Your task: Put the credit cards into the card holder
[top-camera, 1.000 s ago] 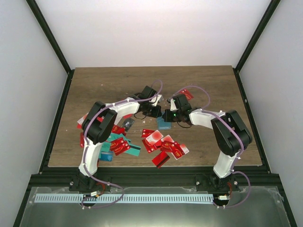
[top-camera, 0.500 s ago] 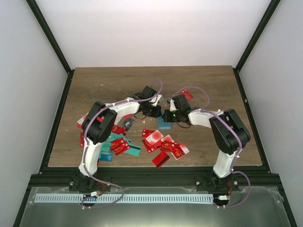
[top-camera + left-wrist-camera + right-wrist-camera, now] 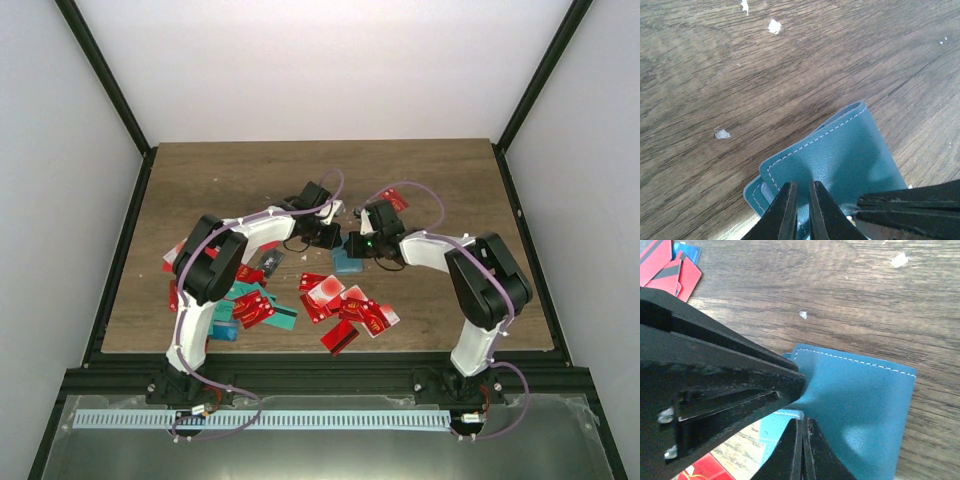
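Observation:
The teal card holder point(image 3: 347, 263) lies on the wooden table between the two arms. Both grippers meet over it. In the left wrist view its stitched cover point(image 3: 840, 157) is raised off the lighter inner panel, and my left gripper point(image 3: 801, 186) is shut on the cover's near edge. My right gripper point(image 3: 802, 421) pinches the same cover point(image 3: 865, 410) from the other side, jaws pressed together on its edge. My left gripper's black fingers point(image 3: 715, 385) fill the left of the right wrist view. Red credit cards point(image 3: 345, 305) lie spread in front of the holder.
A second heap of red and teal cards point(image 3: 245, 298) lies by the left arm. One red card point(image 3: 393, 198) sits behind the right gripper. Small white scraps point(image 3: 774, 26) dot the wood. Black frame rails border the table.

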Robot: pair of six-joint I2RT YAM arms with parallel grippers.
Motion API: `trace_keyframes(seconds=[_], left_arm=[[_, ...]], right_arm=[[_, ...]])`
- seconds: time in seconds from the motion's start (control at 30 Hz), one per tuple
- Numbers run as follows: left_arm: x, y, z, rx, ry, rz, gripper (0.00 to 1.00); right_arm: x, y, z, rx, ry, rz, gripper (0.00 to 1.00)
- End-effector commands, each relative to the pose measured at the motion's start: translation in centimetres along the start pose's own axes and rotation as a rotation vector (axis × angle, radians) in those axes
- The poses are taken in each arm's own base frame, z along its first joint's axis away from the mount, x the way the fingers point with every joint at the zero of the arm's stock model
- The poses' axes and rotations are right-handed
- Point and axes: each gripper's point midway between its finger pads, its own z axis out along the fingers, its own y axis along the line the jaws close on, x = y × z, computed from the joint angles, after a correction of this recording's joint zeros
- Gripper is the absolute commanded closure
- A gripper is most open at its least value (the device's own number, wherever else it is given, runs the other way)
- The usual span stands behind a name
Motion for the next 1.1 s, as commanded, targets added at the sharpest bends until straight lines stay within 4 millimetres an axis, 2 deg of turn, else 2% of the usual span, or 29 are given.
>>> trace_keyframes(seconds=[0.0, 0.37, 0.7, 0.9, 1.07], left_arm=[[1.8, 1.0, 0.4, -0.041, 0.048, -0.001, 0.90], [1.8, 1.0, 0.4, -0.040, 0.049, 0.000, 0.90], [1.8, 0.9, 0.4, -0.039, 0.049, 0.001, 0.90], [2.0, 1.1, 0.5, -0.044, 0.053, 0.001, 0.90], [2.0, 1.1, 0.5, -0.045, 0.053, 0.002, 0.90]], right_arm=[[-1.1, 0.6, -1.6, -0.011, -0.038, -0.007, 0.99], [0.3, -0.9, 0.1, 0.025, 0.007, 0.011, 0.99], [1.1, -2.0, 0.7, 0.065, 0.019, 0.015, 0.99], [1.3, -2.3, 0.3, 0.082, 0.014, 0.010, 0.99], [2.3, -3.1, 0.4, 0.104, 0.029, 0.013, 0.99]])
